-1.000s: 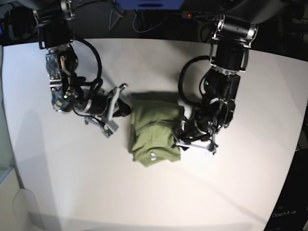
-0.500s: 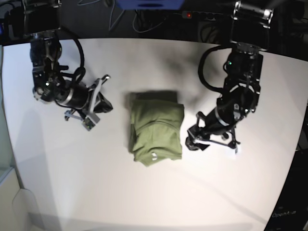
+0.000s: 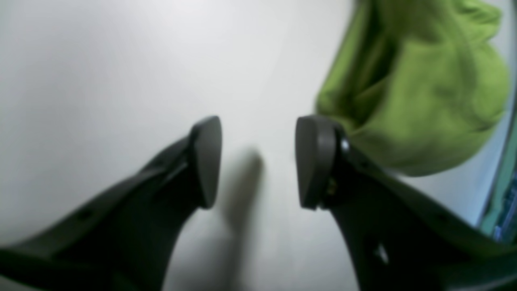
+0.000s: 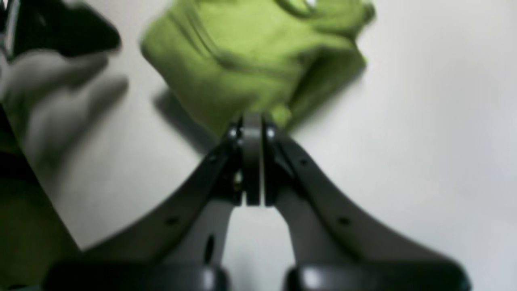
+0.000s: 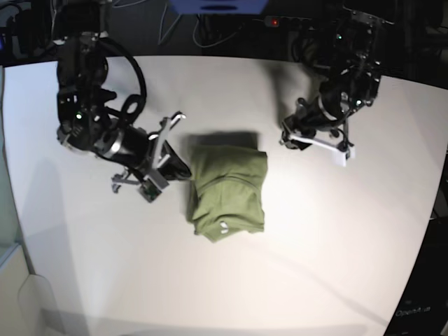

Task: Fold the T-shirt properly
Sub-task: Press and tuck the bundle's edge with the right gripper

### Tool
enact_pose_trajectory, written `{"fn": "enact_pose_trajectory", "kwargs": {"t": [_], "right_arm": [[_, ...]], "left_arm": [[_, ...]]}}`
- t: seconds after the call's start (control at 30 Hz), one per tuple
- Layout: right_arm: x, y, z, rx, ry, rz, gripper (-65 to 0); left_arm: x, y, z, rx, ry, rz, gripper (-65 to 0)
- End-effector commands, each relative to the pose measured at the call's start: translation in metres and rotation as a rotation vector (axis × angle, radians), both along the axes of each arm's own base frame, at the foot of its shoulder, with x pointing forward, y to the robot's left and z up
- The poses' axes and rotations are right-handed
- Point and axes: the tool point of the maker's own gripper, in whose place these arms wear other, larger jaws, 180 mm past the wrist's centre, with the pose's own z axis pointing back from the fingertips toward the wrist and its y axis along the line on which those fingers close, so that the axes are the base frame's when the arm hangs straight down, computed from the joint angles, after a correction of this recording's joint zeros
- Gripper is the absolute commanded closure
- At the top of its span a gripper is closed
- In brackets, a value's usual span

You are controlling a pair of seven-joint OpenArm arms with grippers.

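Though both wrist views are blurred, I can see the T-shirt (image 5: 227, 194) lying as a compact olive-green bundle on the white table (image 5: 329, 245), folded into a rough rectangle with a small white tag near its front edge and a soft ridge of layers across the middle.

On my right arm, the right gripper (image 4: 253, 129) has its fingers pressed together and isn't holding the shirt; whether the tips touch the hem, the blur in the right wrist view leaves me unsure. The base view shows that gripper just beside the shirt's side edge, which the wrist view alone cannot place.

The left gripper (image 3: 258, 161) has its fingers apart with only bare table between them. The left wrist view puts the shirt beyond and outside one finger; the base view shows that gripper well apart from the cloth, toward the table's far side.

Around the shirt the table is open ahead of and behind both sets of fingers, its dark far edge lying just beyond the left arm.
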Motion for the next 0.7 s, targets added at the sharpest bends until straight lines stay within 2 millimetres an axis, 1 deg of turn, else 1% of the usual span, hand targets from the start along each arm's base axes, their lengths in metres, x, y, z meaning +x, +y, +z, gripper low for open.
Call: {"fn": "enact_pose_trajectory", "kwargs": {"t": [0.0,0.1,0.23,0.47,0.53,0.67], "right_arm": [[0.009,0.010,0.019,0.044,-0.055,0.016,-1.2],[0.015,0.024,0.015,0.062,-0.040,0.042,-1.3],[0.026,0.032,-0.004,0.066,0.019,0.059,-1.0],[0.034,0.056,-0.020,0.125,0.063,0.097,-1.3],[0.038,0.057,-0.027,0.142,0.085,0.087,-1.3],[0.041,0.055,-0.048,0.181,0.134,0.055,-1.5]], "left_arm": [[0.006,0.001,0.009,0.009,-0.039,-0.008,-29.3],[-0.005,0.006,0.001,0.046,-0.018,-0.014,-29.3],[-0.017,0.008,-0.007,0.062,0.009,-0.018,-29.3],[-0.021,0.009,-0.009,0.066,0.017,-0.019,-29.3],[-0.021,0.009,-0.009,0.066,0.017,-0.019,-29.3],[-0.021,0.008,-0.009,0.062,0.019,-0.017,-29.3]]}}
